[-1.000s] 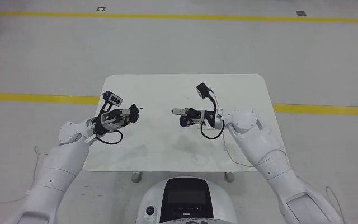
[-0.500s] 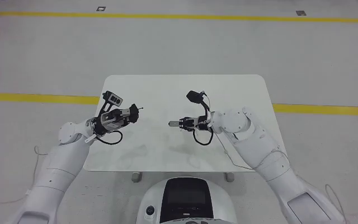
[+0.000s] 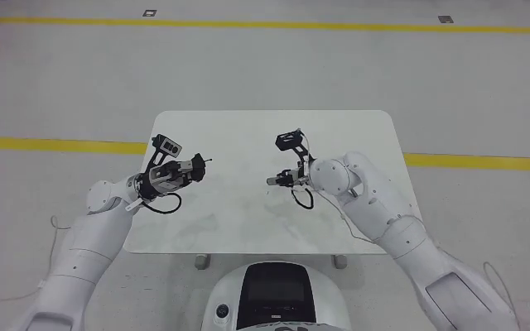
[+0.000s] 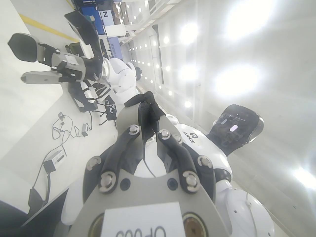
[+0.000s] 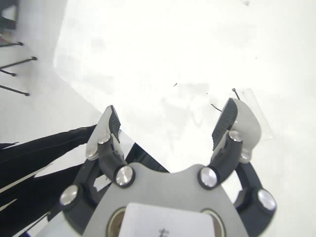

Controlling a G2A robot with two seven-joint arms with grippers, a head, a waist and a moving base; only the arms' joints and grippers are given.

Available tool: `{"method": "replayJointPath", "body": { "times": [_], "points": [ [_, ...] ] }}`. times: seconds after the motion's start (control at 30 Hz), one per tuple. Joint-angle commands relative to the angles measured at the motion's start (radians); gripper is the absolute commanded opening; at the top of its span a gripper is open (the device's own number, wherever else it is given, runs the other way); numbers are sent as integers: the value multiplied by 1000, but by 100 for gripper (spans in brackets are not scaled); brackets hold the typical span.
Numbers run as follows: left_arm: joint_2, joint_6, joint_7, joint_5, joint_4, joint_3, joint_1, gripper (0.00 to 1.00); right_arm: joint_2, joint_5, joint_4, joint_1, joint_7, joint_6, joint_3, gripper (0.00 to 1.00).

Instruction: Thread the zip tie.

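Observation:
My left gripper (image 3: 197, 165) hovers over the left part of the white table (image 3: 348, 141), shut on a thin black zip tie (image 3: 205, 160). In the left wrist view the zip tie (image 4: 148, 101) sticks out past the closed fingertips of the left gripper (image 4: 148, 111), and its strap runs back between the fingers. My right gripper (image 3: 275, 179) is above the table's middle, open and holding nothing. The right gripper (image 4: 21, 62) shows farther off in the left wrist view, jaws apart. In its own view the right gripper (image 5: 170, 118) points down at the table.
Thin black strands (image 5: 216, 108) and a clear plastic piece (image 5: 259, 117) lie on the table beside one right finger (image 5: 228, 117). The table's edge (image 5: 74, 87) and the floor are to one side. Wide bare tabletop separates the two grippers.
The right arm has turned its wrist and drawn the open gripper back to the right, away from the left gripper. The left arm and the zip tie have kept still.

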Motion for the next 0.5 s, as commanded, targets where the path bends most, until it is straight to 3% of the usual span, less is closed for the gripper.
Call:
{"method": "replayJointPath", "body": {
  "times": [0.0,0.27,0.47],
  "points": [
    [0,0,0,0,0,0,0,0,-9,-41,43,27,7,-8,-37,100],
    [0,0,0,0,0,0,0,0,-9,-43,44,25,2,-8,-37,100],
    [0,0,0,0,0,0,0,0,-4,-146,78,36,30,-35,-47,100]
  ]
}}
